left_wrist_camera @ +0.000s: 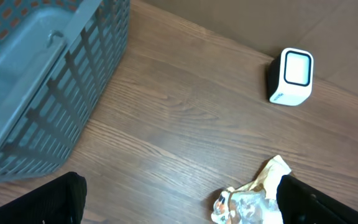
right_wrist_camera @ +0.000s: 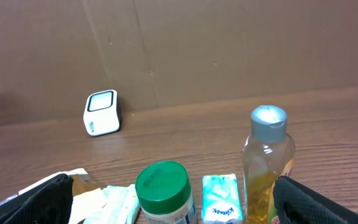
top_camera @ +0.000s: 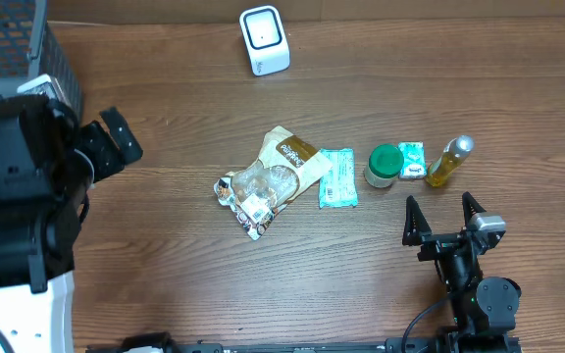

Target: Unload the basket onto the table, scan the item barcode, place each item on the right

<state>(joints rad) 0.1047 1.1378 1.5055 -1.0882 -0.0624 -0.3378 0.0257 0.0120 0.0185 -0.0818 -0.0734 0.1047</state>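
The white barcode scanner [top_camera: 264,40] stands upright at the back of the table, also seen in the left wrist view as the scanner [left_wrist_camera: 291,76] and in the right wrist view as the scanner [right_wrist_camera: 102,112]. The items lie in a row mid-table: a crumpled snack bag [top_camera: 268,181], a teal packet [top_camera: 337,177], a green-lidded jar [top_camera: 384,165], a small tissue pack [top_camera: 412,160] and a bottle of yellow liquid [top_camera: 449,162]. My right gripper [top_camera: 443,218] is open just in front of the jar [right_wrist_camera: 163,190] and bottle [right_wrist_camera: 268,162], holding nothing. My left gripper [left_wrist_camera: 182,208] is open above bare wood left of the snack bag [left_wrist_camera: 250,199].
A grey slatted basket [left_wrist_camera: 42,74] stands at the far left corner, close to my left arm [top_camera: 27,176]. A brown cardboard wall [right_wrist_camera: 229,50] backs the table behind the scanner. Bare wood [top_camera: 184,108] lies between the basket and the items.
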